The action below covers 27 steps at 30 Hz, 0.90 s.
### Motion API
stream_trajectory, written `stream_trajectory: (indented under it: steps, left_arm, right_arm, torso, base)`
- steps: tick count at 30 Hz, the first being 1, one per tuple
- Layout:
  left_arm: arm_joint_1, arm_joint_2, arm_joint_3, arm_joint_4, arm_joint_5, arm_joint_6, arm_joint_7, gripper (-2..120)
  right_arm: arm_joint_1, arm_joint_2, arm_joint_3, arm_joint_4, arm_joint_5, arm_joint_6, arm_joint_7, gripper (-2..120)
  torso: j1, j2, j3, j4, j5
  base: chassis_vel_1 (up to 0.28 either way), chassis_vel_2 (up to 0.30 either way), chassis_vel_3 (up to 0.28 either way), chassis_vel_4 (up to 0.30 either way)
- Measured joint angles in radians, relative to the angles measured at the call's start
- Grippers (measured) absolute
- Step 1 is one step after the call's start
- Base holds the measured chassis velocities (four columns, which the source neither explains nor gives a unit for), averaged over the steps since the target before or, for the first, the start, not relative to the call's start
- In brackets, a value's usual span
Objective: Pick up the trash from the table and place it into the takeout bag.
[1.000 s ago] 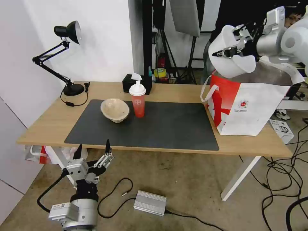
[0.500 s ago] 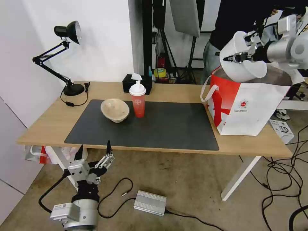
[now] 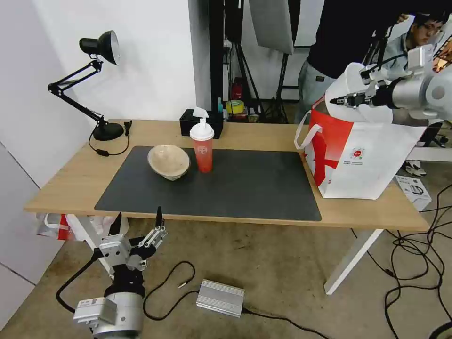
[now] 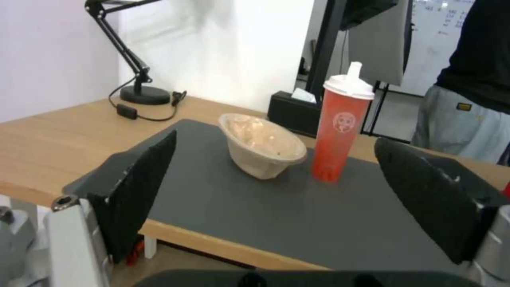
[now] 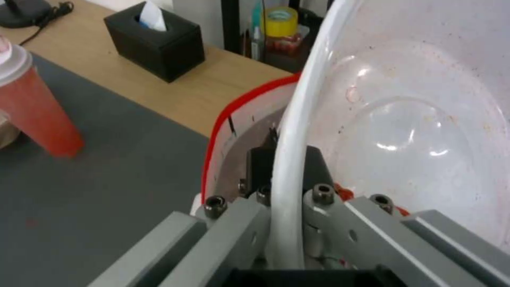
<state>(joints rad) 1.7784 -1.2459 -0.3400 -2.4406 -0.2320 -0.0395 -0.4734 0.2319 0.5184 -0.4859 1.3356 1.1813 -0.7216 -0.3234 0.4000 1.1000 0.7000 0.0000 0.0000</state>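
- While my right end effector (image 3: 340, 100) hangs over the open mouth of the takeout bag (image 3: 362, 160), its fingers pinch the rim of the white round bowl (image 3: 365, 96), one finger inside the rim and one outside, as my right wrist view shows (image 5: 287, 167).
- That bowl is tilted on its side, its lower part sunk behind the bag's top edge; faint reddish specks mark its inner wall (image 5: 414, 131).
- My takeout bag stands upright at the right end of the surface (image 3: 61, 188), just beside the edge of the dark grey mat (image 3: 245, 188).
- My left end effector (image 3: 136, 223) sits in front of the surface's near edge, above the level of the top, fingers spread wide and holding nothing.
- Seen between those fingers, the beige bowl (image 4: 263, 145) sits upright on the mat, with the red translucent cup (image 4: 340, 127) upright just beside it.
- Behind the cup stands the black tissue box (image 3: 200, 122); the black desk lamp (image 3: 94, 84) is at the far left corner.
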Motion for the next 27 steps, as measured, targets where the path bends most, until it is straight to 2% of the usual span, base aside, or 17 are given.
stream_trajectory:
  steps: [20, 22, 25, 27]
  left_arm:
    - [0.004, -0.013, 0.002, 0.003, 0.009, 0.000, -0.001, 100]
    - [0.003, -0.013, 0.001, 0.004, 0.009, 0.000, -0.001, 100]
    - [0.002, -0.016, 0.002, 0.006, 0.009, 0.001, -0.001, 100]
    - [0.002, -0.018, 0.003, 0.007, 0.009, 0.001, -0.001, 100]
  right_arm:
    - [-0.090, -0.002, 0.074, 0.016, -0.034, 0.000, -0.016, 0]
    - [-0.093, -0.001, 0.082, 0.018, -0.034, 0.000, -0.015, 2]
    - [-0.116, 0.002, 0.107, 0.021, -0.034, 0.000, -0.001, 17]
    - [-0.125, 0.002, 0.115, 0.022, -0.034, 0.000, 0.002, 20]
  torso:
    - [0.000, 0.000, 0.000, 0.0000, 0.0000]
    - [0.000, 0.000, 0.000, 0.0000, -0.0001]
    - [0.000, 0.000, 0.000, 0.0001, -0.0001]
    - [0.000, 0.000, 0.000, 0.0000, 0.0000]
  base:
    - [0.000, 0.000, 0.000, 0.000]
    - [0.000, 0.000, 0.000, 0.000]
    - [0.000, 0.000, 0.000, 0.000]
    - [0.000, 0.000, 0.000, 0.000]
